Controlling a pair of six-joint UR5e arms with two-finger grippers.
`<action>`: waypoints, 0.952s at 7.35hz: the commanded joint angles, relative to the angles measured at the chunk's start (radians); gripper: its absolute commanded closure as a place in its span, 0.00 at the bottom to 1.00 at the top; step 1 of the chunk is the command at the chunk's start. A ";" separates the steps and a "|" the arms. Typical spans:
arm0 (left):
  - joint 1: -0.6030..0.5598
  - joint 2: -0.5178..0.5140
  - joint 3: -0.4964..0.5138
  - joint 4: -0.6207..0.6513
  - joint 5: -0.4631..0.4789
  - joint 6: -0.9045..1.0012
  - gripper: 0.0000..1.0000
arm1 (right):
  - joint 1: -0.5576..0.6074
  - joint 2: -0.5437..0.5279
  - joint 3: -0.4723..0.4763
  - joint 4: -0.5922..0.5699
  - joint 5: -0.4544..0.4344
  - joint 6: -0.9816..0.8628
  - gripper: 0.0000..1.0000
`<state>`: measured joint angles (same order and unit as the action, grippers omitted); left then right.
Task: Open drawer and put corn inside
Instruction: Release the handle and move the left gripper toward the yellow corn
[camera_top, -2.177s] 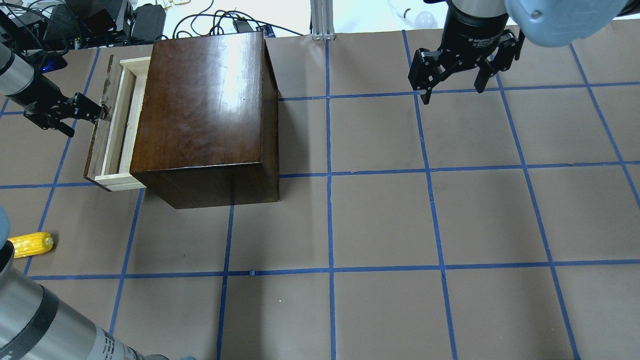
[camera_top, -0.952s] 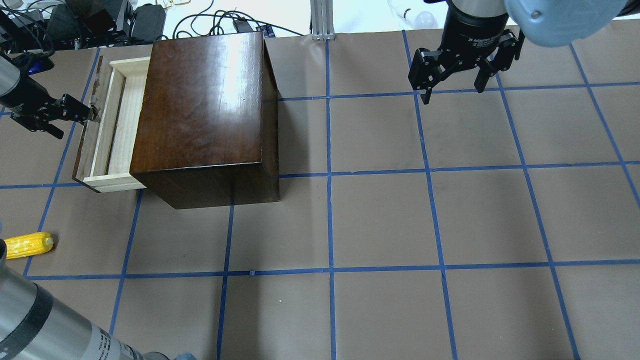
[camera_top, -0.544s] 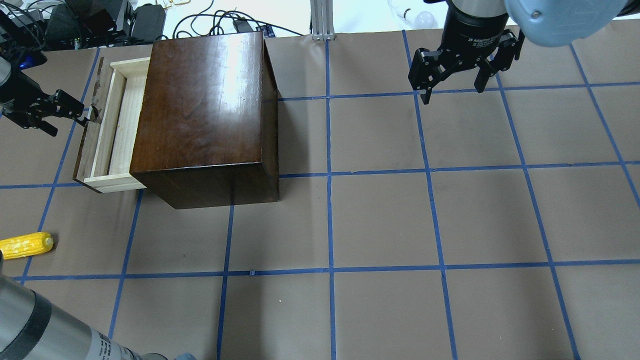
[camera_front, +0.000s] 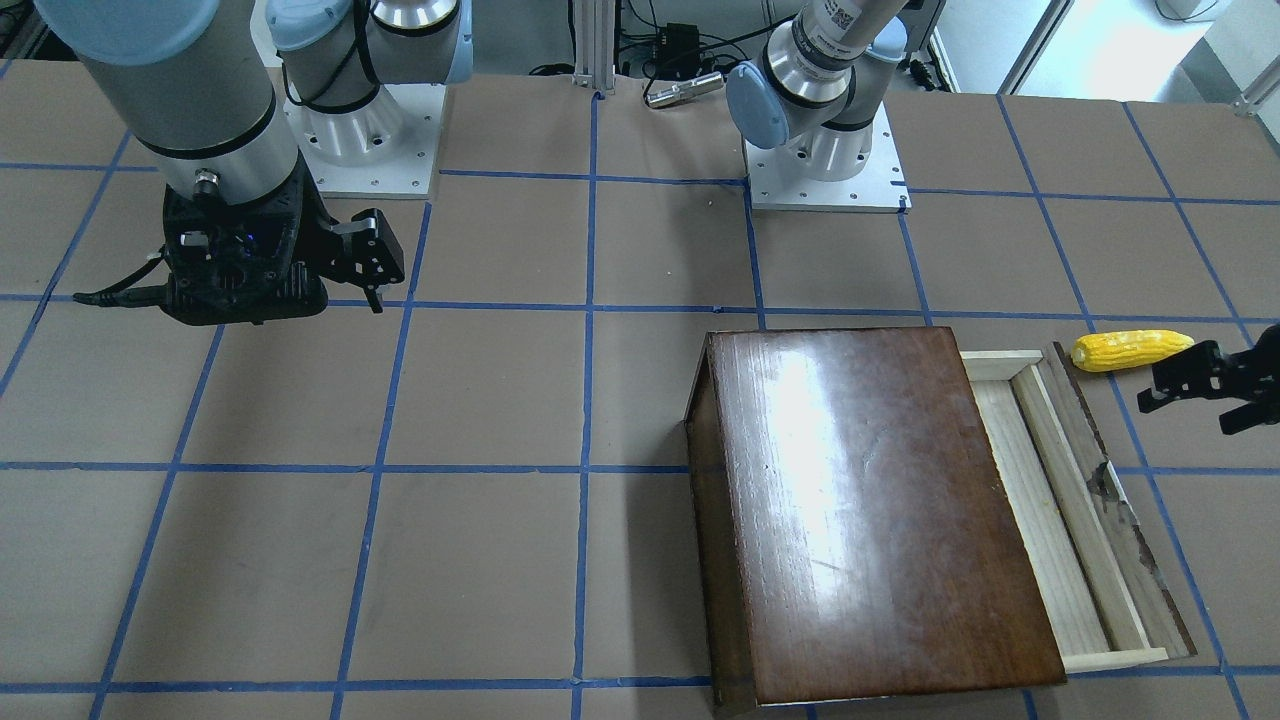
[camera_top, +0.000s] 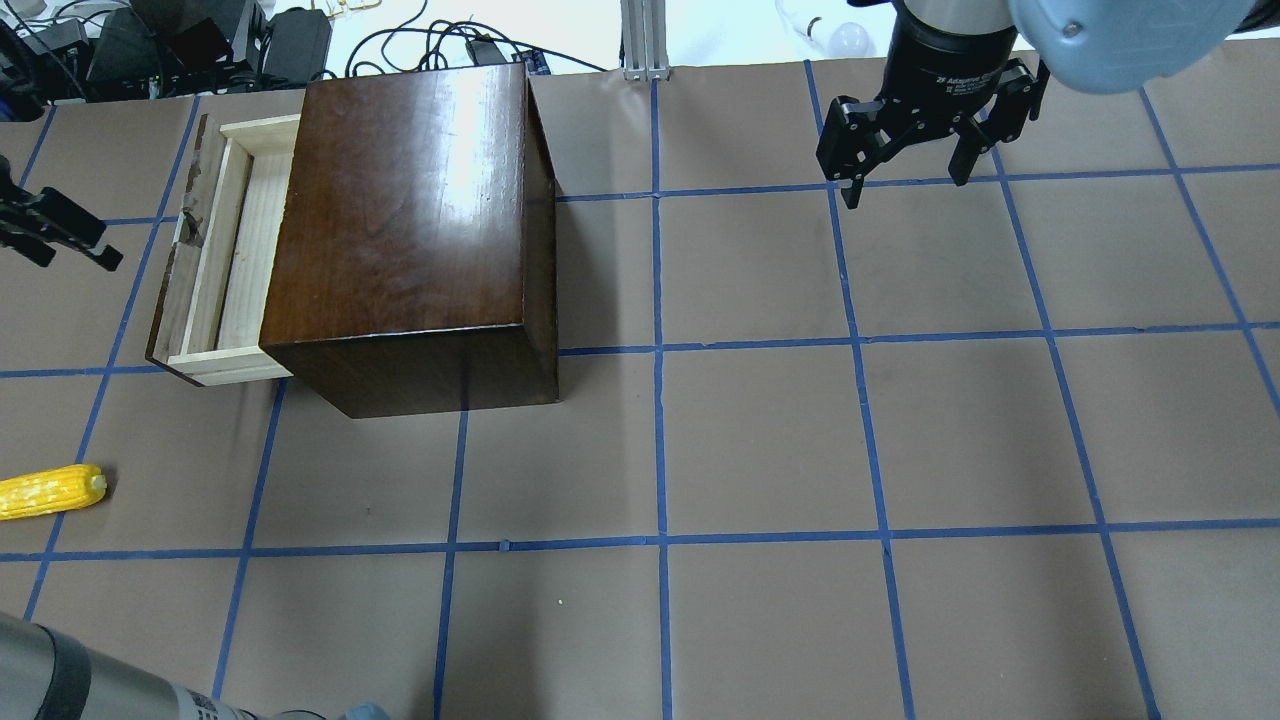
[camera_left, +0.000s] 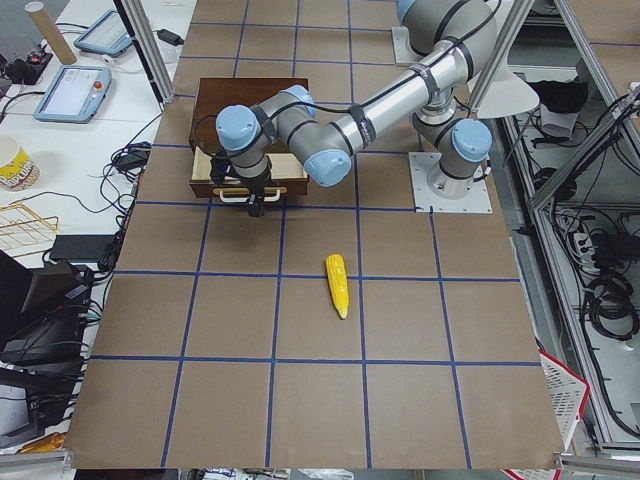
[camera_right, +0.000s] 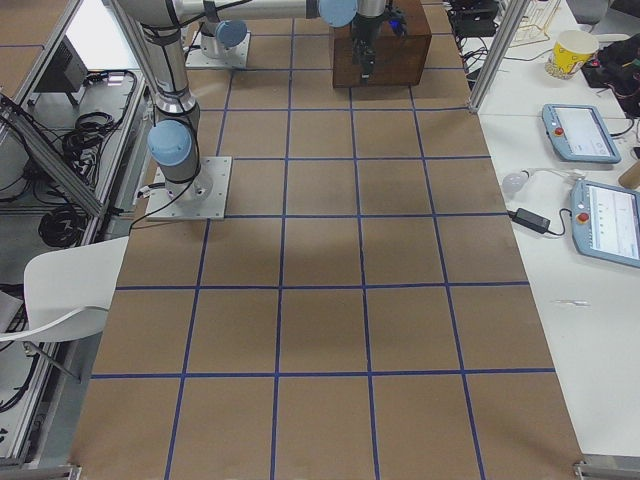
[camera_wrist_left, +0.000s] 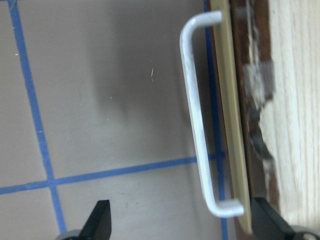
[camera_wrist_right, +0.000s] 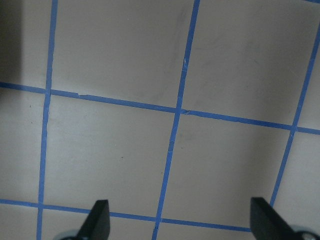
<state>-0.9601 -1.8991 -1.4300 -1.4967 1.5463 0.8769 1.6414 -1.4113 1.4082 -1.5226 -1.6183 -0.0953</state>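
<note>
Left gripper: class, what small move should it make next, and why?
Probably swing the left gripper toward the corn and line up over it. The drawer stands pulled out with its pale inside exposed, the gripper is open and clear of the handle, and the corn lies untouched on the table.

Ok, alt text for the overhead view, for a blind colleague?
The drawer is pulled partway out of the dark cabinet at upper left, the open left gripper just clear of its front. The corn lies at the left edge; the open right gripper hangs upper right.
</note>
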 joint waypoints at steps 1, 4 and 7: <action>0.041 0.073 -0.036 -0.094 0.139 0.286 0.00 | 0.000 0.000 0.000 -0.001 0.000 -0.001 0.00; 0.290 0.129 -0.180 -0.071 0.095 0.743 0.00 | 0.000 0.000 0.000 -0.001 0.000 -0.001 0.00; 0.365 0.135 -0.463 0.317 0.094 1.011 0.00 | 0.000 0.000 0.000 -0.001 0.000 -0.001 0.00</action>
<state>-0.6126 -1.7657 -1.7680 -1.3579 1.6404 1.7861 1.6413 -1.4113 1.4082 -1.5232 -1.6184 -0.0955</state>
